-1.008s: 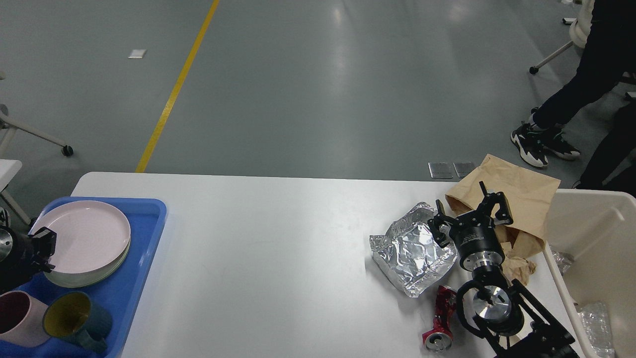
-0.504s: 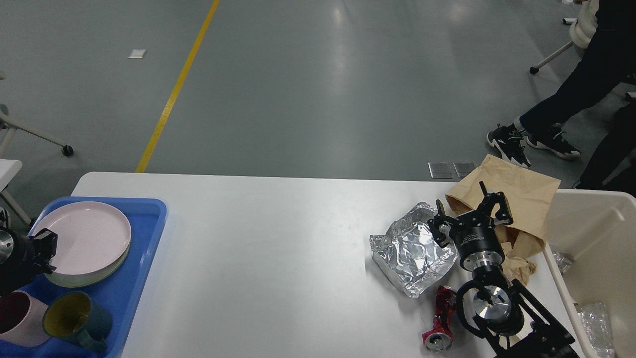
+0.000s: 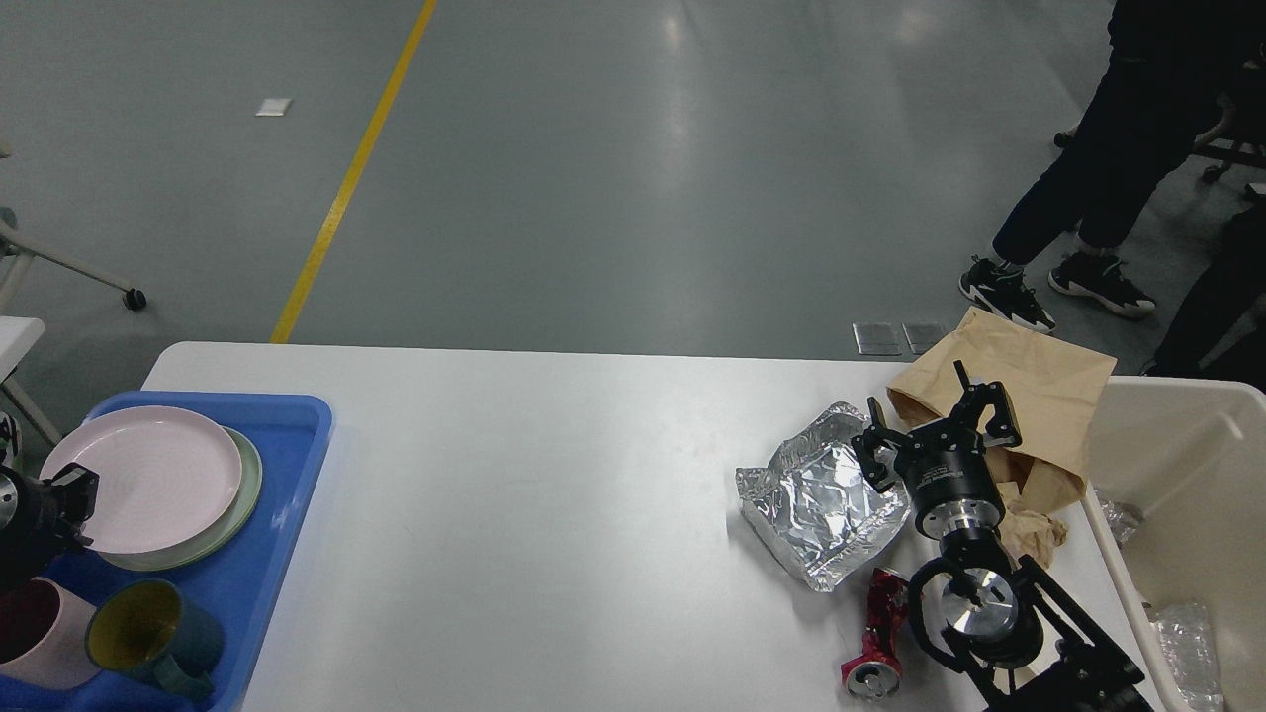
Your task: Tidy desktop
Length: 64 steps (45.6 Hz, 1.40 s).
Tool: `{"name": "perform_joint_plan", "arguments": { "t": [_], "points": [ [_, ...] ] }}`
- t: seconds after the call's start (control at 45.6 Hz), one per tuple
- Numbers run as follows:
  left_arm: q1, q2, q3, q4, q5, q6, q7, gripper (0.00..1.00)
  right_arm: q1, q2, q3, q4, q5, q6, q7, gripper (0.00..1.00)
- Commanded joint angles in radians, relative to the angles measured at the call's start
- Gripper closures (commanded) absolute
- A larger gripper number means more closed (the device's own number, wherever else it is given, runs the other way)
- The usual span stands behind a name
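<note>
With its fingers spread empty over the foil tray (image 3: 826, 504) at the table's (image 3: 554, 494) right end, the right gripper (image 3: 940, 420) might knock the crushed can (image 3: 875, 638) off; left gripper's (image 3: 69, 494) grip unreadable.

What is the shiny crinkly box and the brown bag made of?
The crinkly box looks like thin aluminium foil: silvery, mirror-bright and full of creases. The brown bag looks like kraft paper: dull tan, matte, with soft folds and crumples.
</note>
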Motion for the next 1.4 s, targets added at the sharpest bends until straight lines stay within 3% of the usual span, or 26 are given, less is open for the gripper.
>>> {"name": "perform_joint_plan", "arguments": {
  "t": [0.0,0.351,0.46,0.635,0.767,0.833,0.898,0.942,0.986,1.052,1.095,1.38],
  "points": [
    [-0.001,0.001,-0.001,-0.001,0.001,-0.005,0.001,0.02,0.0,0.0,0.0,0.0,0.0,0.0,0.0,0.0],
    [-0.009,-0.006,-0.018,-0.004,0.0,0.004,-0.002,0.03,-0.001,0.0,0.0,0.0,0.0,0.0,0.0,0.0],
    [-0.009,-0.008,-0.026,-0.004,0.0,0.007,-0.001,0.09,-0.001,0.0,0.0,0.0,0.0,0.0,0.0,0.0],
    [-0.01,0.0,-0.026,-0.006,0.0,0.006,0.004,0.4,0.0,0.0,0.0,0.0,0.0,0.0,0.0,0.0],
    [-0.009,0.004,-0.024,-0.025,0.0,-0.019,0.013,0.87,0.0,0.0,0.0,0.0,0.0,0.0,0.0,0.0],
    [-0.009,0.006,-0.024,-0.039,0.0,-0.036,0.012,1.0,0.0,0.0,0.0,0.0,0.0,0.0,0.0,0.0],
    [-0.01,0.01,-0.024,-0.039,0.0,-0.037,0.009,1.0,0.0,0.0,0.0,0.0,0.0,0.0,0.0,0.0],
    [-0.01,0.015,-0.024,-0.039,0.0,-0.037,0.004,0.93,0.0,0.0,0.0,0.0,0.0,0.0,0.0,0.0],
    [-0.01,0.018,-0.023,-0.038,0.0,-0.037,-0.001,0.74,0.0,0.0,0.002,0.0,0.0,0.0,0.0,0.0],
    [-0.012,0.018,-0.023,-0.03,0.0,-0.02,-0.004,0.29,0.0,0.0,0.0,0.0,0.0,0.0,0.0,0.0],
    [-0.012,0.018,-0.023,-0.03,0.0,-0.013,-0.004,0.15,0.0,0.0,0.0,0.0,0.0,0.0,0.0,0.0],
    [-0.02,0.018,-0.023,-0.032,0.0,-0.011,-0.001,0.13,0.0,0.0,0.0,0.0,0.0,0.0,0.0,0.0]
  ]
}}
